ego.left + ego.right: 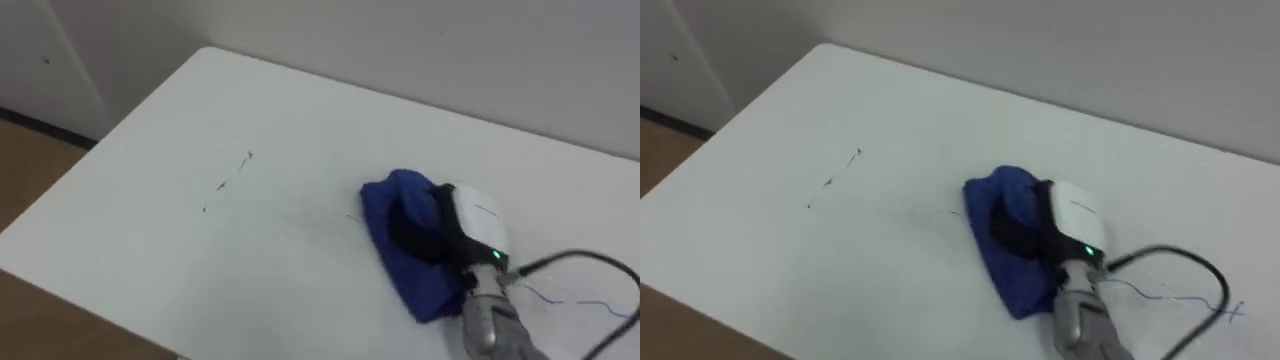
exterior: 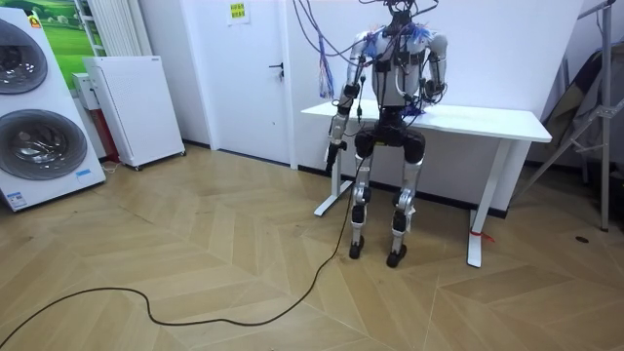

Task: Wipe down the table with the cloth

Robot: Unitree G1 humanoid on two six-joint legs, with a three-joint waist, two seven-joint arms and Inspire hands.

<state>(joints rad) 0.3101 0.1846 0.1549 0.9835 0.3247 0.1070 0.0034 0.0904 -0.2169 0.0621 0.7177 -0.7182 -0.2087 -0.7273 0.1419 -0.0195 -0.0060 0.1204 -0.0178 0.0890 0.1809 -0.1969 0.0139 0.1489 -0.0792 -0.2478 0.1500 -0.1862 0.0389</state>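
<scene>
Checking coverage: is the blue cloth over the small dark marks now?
No, the blue cloth under the right hand lies apart from the dark marks.

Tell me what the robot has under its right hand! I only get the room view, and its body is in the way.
Observer: A crumpled dark blue cloth. The right hand lies on top of it, on the white rectangular table.
Operator: I see its left hand hanging down by the table's end. Is there any dirt up there?
Observer: Yes, a few small dark specks to the robot's left of the cloth, apart from it.
Operator: And on the other side?
Observer: Some thin blue lines on the tabletop, to the robot's right of the hand.
</scene>
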